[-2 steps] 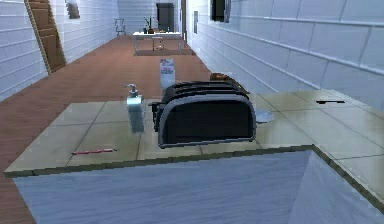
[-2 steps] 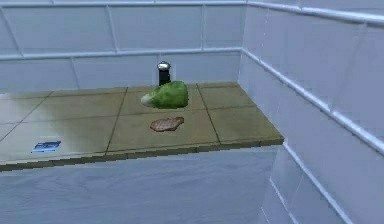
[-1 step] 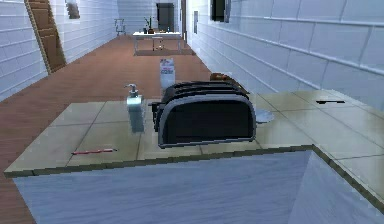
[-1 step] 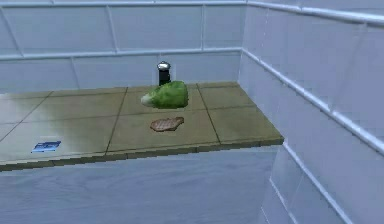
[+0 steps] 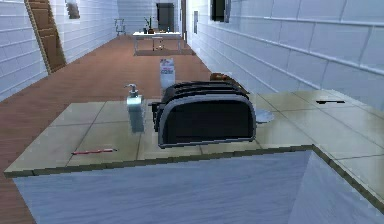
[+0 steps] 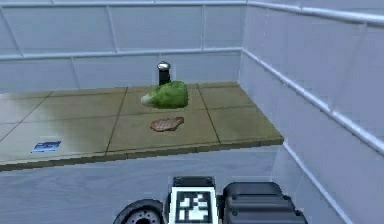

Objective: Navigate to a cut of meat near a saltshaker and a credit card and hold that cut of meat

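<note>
While the jaws sit at the arm side view's bottom edge, whether holding anything I cannot tell, the meat (image 6: 167, 124) lies on the bench (image 6: 228, 122) farther out; saltshaker (image 6: 162, 73) behind it, card (image 6: 45, 146) well left.

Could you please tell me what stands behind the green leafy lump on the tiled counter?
A small dark cylindrical shaker stands behind the green leafy lump, which covers its base.
</note>
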Robot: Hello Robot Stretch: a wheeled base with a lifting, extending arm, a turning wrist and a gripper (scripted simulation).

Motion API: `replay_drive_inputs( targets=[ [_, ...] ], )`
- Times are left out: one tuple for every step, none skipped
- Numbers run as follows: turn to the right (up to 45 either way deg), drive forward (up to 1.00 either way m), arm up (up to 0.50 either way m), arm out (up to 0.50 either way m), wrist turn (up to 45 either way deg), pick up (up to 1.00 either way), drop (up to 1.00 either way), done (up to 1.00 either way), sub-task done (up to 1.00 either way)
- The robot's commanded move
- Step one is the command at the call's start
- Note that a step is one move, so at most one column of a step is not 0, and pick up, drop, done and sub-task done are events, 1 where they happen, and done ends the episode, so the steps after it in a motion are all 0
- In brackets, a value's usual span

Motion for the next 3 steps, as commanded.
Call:
replay_drive_inputs(
  targets=[
    [0.0, 0.0, 0.0, 0.44, 0.0, 0.0, 0.0, 0.0, 0.0],
    [0.0, 0.0, 0.0, 0.0, 45.0, 0.0, 0.0, 0.0, 0.0],
    [0.0, 0.0, 0.0, 0.0, 45.0, 0.0, 0.0, 0.0, 0.0]
  ],
)
